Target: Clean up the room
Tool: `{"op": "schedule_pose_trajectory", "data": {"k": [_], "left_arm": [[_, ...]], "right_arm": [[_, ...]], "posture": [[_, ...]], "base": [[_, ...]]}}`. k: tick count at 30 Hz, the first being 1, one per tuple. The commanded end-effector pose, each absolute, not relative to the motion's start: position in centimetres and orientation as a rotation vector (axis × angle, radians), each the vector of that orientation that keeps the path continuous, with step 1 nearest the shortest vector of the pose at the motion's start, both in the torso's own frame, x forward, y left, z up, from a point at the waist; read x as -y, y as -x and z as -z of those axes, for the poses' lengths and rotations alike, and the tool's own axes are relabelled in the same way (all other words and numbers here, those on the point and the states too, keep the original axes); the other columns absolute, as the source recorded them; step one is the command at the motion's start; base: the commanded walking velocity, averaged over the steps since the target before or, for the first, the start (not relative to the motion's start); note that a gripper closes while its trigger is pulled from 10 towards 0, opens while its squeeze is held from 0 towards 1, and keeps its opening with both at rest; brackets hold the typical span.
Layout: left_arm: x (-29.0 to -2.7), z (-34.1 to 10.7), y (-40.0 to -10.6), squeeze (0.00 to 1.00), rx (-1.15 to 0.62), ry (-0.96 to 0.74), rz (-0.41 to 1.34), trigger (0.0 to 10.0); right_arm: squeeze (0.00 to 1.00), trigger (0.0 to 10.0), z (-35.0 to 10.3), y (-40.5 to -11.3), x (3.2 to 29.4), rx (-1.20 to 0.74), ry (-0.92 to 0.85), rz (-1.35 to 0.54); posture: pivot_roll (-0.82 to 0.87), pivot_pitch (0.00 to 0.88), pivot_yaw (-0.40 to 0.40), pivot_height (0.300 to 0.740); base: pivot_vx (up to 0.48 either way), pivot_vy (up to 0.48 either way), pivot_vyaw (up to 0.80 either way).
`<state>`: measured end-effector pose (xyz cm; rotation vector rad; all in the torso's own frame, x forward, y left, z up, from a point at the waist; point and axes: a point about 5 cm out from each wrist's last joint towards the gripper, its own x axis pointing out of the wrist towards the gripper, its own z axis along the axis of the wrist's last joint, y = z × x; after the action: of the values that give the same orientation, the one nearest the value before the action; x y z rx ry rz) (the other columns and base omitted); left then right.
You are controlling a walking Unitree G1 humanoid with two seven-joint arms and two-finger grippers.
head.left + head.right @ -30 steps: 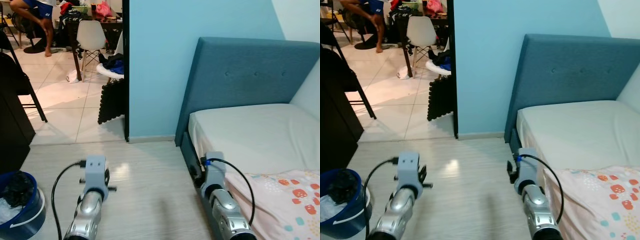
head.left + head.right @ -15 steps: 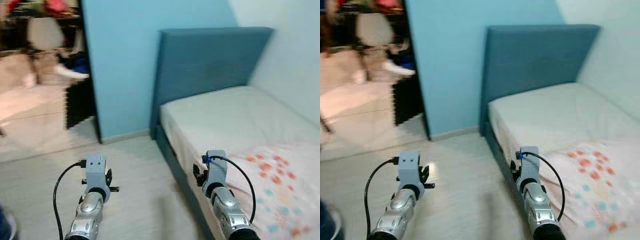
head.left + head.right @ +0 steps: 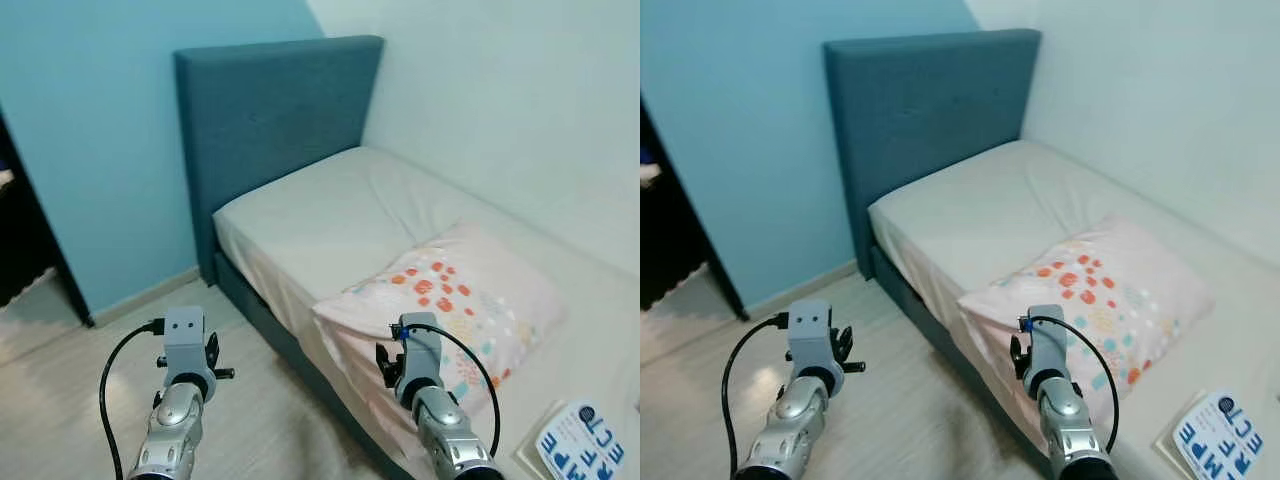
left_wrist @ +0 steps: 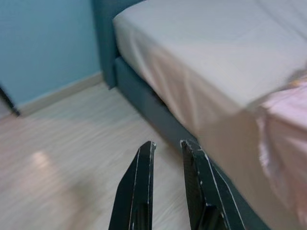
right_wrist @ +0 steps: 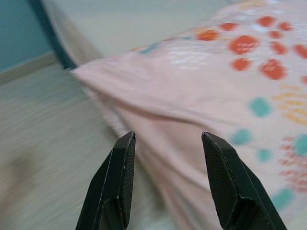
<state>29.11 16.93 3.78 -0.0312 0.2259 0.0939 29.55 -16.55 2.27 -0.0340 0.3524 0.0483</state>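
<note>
Two silver arms are reaching forward at the bottom of the head views, each ending in a grey wrist block with a black cable looping off it. Facing them is a single bed (image 3: 330, 215) with a teal upholstered headboard (image 3: 270, 110), standing in the corner where a blue wall (image 3: 90, 130) is meeting a pale wall (image 3: 500, 110). A cream fitted sheet is covering the mattress, and a pink pillow (image 3: 450, 300) with orange and teal spots is lying on it near the bed's open side, its corner hanging just over the edge. Beside the pillow, toward the bottom right corner of the head views, a white item with blue lettering (image 3: 580, 450) is lying on the sheet, cut off by the frame. The left gripper (image 4: 167, 146) is hovering over the light wood floor (image 4: 72, 153) beside the dark bed frame, its two black fingers held narrowly apart with only a slim gap between the tips, gripping nothing. The right gripper (image 5: 168, 138) is hanging just off the pillow's near corner, its fingers spread wide and empty, not touching the fabric. A dark doorway (image 3: 25, 250) is showing at the far left.
</note>
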Motion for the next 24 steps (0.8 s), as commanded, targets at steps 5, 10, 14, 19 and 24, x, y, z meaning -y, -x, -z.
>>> {"op": "schedule_pose_trajectory", "data": {"k": [5, 10, 14, 19, 24], "left_arm": [[-16.7, -3.6, -29.0, 0.0, -0.223, -0.029, -0.066, 10.0], [-15.7, -4.0, -29.1, 0.0, -0.202, -0.007, 0.016, 10.0], [-15.4, -4.0, -29.0, 0.0, -0.201, -0.017, 0.033, 10.0], [-15.3, -4.2, -29.1, 0.0, -0.193, -0.022, 0.029, 10.0], [-15.1, -4.3, -29.1, 0.0, -0.19, -0.018, 0.033, 10.0]], "right_arm": [[0.0, 10.0, -2.3, -29.5, 17.2, -0.34, 0.05, -0.031], [0.0, 10.0, -2.4, -29.3, 17.6, -0.323, 0.049, 0.003], [0.0, 10.0, -2.5, -29.1, 17.8, -0.31, 0.055, 0.012], [0.0, 10.0, -2.5, -28.9, 18.0, -0.296, 0.06, 0.03], [0.0, 10.0, -2.6, -28.9, 18.3, -0.293, 0.063, 0.041]], "posture": [[0.01, 0.0, -0.095, 0.74], [0.0, 0.0, -0.079, 0.74], [0.0, 0.0, -0.072, 0.74], [-0.01, 0.0, -0.07, 0.74], [-0.02, 0.0, -0.074, 0.74]], "base": [[0.0, 0.0, -0.8], [0.0, 0.0, -0.8], [0.0, 0.0, -0.8], [0.0, 0.0, -0.8], [0.0, 0.0, -0.8]]}}
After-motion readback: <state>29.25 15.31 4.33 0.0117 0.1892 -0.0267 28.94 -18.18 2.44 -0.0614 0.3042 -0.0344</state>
